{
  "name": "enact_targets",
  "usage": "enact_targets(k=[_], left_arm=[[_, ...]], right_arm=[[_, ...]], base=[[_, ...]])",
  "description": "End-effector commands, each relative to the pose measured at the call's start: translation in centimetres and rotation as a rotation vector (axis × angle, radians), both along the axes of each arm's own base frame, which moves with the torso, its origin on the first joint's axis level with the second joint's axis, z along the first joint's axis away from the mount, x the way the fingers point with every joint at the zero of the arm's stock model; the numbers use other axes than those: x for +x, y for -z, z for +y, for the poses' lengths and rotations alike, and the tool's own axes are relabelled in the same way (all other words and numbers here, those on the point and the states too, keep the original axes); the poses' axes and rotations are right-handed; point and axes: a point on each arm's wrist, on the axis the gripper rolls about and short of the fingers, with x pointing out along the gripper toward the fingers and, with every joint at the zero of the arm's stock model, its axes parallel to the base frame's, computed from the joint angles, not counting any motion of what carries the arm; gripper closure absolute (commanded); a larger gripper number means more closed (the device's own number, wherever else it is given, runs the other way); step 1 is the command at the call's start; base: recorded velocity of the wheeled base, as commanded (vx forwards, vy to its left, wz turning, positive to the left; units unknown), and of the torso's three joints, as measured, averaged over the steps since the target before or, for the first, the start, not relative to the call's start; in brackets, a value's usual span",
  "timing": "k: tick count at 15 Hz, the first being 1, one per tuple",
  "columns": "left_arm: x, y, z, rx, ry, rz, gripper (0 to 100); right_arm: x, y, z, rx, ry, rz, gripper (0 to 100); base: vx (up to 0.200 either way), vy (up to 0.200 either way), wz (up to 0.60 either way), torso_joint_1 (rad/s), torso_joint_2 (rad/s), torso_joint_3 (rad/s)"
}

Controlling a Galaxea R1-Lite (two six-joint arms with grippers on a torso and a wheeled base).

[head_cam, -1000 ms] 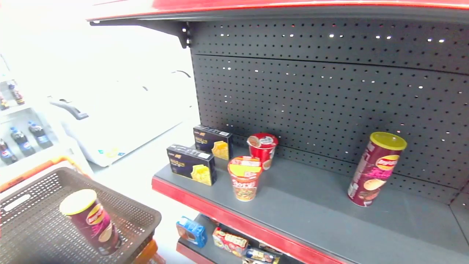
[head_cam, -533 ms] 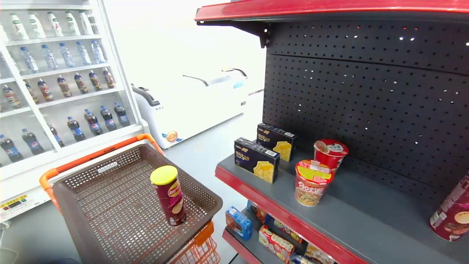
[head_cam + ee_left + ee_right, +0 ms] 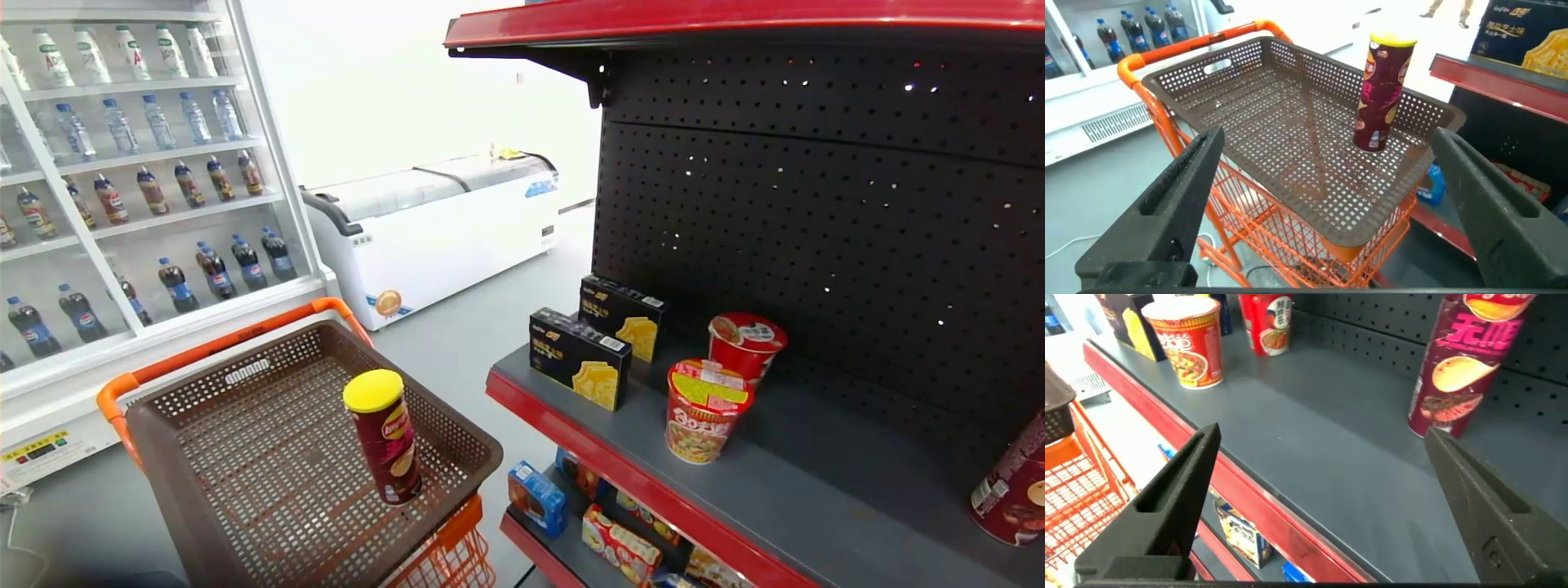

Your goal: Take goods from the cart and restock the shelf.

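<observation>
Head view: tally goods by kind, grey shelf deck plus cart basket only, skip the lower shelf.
Chip cans: 2
Noodle cups: 2
Dark boxes: 2
Total: 6

i count two chip cans: the basket can (image 3: 384,437) and the shelf can (image 3: 1016,490). noodle cups: two, the front cup (image 3: 702,411) and the rear cup (image 3: 744,347). dark boxes: two, the front box (image 3: 578,358) and the rear box (image 3: 622,317). carts: one cart (image 3: 237,371). chest freezers: one freezer (image 3: 441,237). cooler bottles: too many for me to count exactly.
</observation>
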Motion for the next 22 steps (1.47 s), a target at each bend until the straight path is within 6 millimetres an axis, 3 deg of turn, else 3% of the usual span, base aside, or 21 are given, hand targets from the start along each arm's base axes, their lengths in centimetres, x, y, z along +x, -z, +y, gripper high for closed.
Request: enact_targets(k=[1, 5, 6, 7, 10, 13, 15, 16, 17, 22], left_arm=[[0.0, 0.0, 0.0, 0.002, 0.004, 0.001, 0], [0.0, -0.1, -0.1, 0.034, 0.037, 0.001, 0], [-0.6, -2.6, -0.1, 0.077, 0.064, -0.065, 0], [0.3, -6.2, -0.2, 0.084, 0.109, 0.026, 0], [4.2, -8.9, -0.4, -0.010, 0.168, 0.193, 0], [10.2, -12.2, -0.5, -0.066, 0.135, 0.320, 0], [14.3, -11.5, -0.5, -0.048, 0.178, 0.440, 0], [14.5, -11.4, -0.5, -0.044, 0.184, 0.450, 0], [16.7, -10.2, -0.3, -0.009, 0.195, 0.516, 0], [19.5, -7.4, 0.1, 0.043, 0.323, 0.633, 0]], right_arm=[[0.0, 0.0, 0.0, -0.001, 0.000, 0.002, 0], [0.0, 0.0, 0.0, -0.001, 0.000, 0.002, 0], [0.0, 0.0, 0.0, -0.001, 0.000, 0.001, 0], [0.0, 0.0, 0.0, -0.001, 0.000, 0.001, 0], [0.0, 0.0, 0.0, -0.001, 0.000, 0.001, 0], [0.0, 0.0, 0.0, -0.001, 0.000, 0.002, 0], [0.0, 0.0, 0.0, -0.001, 0.000, 0.002, 0], [0.0, 0.0, 0.0, -0.001, 0.000, 0.001, 0], [0.0, 0.0, 0.0, -0.001, 0.000, 0.001, 0], [0.0, 0.0, 0.0, -0.001, 0.000, 0.002, 0]], base=[[0.000, 0.000, 0.00, 0.000, 0.00, 0.000], [0.000, 0.000, 0.00, 0.000, 0.00, 0.000], [0.000, 0.000, 0.00, 0.000, 0.00, 0.000], [0.000, 0.000, 0.00, 0.000, 0.00, 0.000], [0.000, 0.000, 0.00, 0.000, 0.00, 0.000], [0.000, 0.000, 0.00, 0.000, 0.00, 0.000], [0.000, 0.000, 0.00, 0.000, 0.00, 0.000], [0.000, 0.000, 0.00, 0.000, 0.00, 0.000], [0.000, 0.000, 0.00, 0.000, 0.00, 0.000], [0.000, 0.000, 0.00, 0.000, 0.00, 0.000]])
